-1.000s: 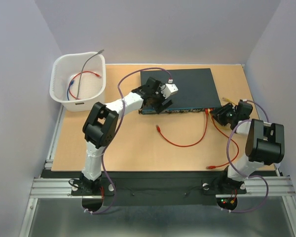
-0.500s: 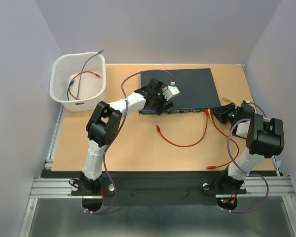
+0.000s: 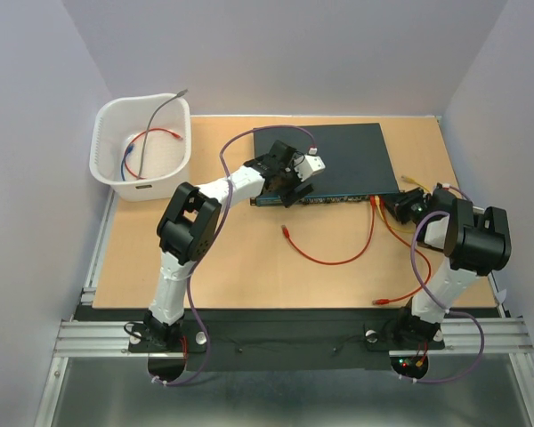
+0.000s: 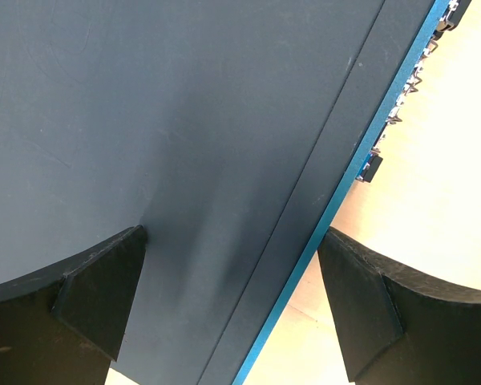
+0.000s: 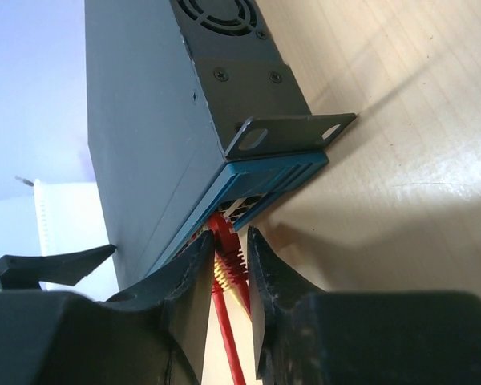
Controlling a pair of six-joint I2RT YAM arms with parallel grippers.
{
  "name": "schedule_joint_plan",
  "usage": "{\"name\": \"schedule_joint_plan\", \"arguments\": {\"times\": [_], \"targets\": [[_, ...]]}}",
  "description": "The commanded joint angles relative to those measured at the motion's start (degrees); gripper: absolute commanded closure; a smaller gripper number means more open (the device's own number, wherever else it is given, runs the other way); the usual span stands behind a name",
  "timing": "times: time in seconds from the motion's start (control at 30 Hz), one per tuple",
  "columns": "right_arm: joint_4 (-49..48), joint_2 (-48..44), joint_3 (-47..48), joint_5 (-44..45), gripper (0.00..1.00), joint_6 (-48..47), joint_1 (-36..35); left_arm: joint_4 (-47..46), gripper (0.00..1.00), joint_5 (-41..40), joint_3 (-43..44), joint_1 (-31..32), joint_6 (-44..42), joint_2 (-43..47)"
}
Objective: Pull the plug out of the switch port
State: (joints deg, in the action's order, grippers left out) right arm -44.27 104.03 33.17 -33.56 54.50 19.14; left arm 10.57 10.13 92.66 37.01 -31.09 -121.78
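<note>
Right gripper (image 5: 227,241) is shown part open around the red plug (image 5: 228,266), which is seated at the right end of the switch (image 5: 144,120), in its teal socket face (image 5: 264,180), long axis pointing straight out toward that gripper.

I see my right gripper (image 5: 230,235) part open around the red plug (image 5: 228,269) at the teal port face of the switch (image 5: 144,120), just below its mounting ear (image 5: 289,135), on the table (image 5: 385,200).
</note>
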Motion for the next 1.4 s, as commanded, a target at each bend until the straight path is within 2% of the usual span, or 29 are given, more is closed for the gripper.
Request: {"name": "schedule_joint_plan", "arguments": {"times": [0.0, 0.17, 0.63, 0.77, 0.8, 0.87, 1.27, 1.37], "targets": [[-5.1, 1.4, 1.2, -1.0, 0.72, 0.8, 0.3, -2.0, 0.02, -1.7, 1.5, -0.4, -0.4, -1.7], [-5.9, 1.5, 1.3, -0.7, 0.72, -1.0, 0.3, -2.0, 0.02, -1.8, 1.4, -0.5, -0.6, -2.0], [-10.1, 4.3, 4.0, -2.0, 0.71, 1.9, 0.3, -2.0, 0.02, -2.0, 0.9, -0.4, -1.1, -1.7], [-10.2, 4.5, 4.1, -1.1, 0.80, 1.8, 0.3, -2.0, 0.02, -2.0, 0.8, -0.4, -1.2, -1.7], [-10.2, 4.8, 4.2, -1.2, 0.89, 1.8, 0.3, -2.0, 0.02, -2.0, 0.6, -0.4, -1.3, -1.6], [-10.3, 5.0, 4.2, -1.1, 1.00, 1.9, 0.3, -2.0, 0.02, -2.1, 0.4, -0.5, -1.2, -1.6], [-8.9, -2.3, -6.4, 1.8, 1.00, 2.0, 0.4, -2.3, 0.02, -2.3, 1.1, -0.5, -0.7, -2.0], [-3.5, -6.4, -8.6, 4.2, 1.00, 1.4, 0.4, -2.3, 0.02, -2.5, 1.5, -0.4, -0.6, -2.1]]}}
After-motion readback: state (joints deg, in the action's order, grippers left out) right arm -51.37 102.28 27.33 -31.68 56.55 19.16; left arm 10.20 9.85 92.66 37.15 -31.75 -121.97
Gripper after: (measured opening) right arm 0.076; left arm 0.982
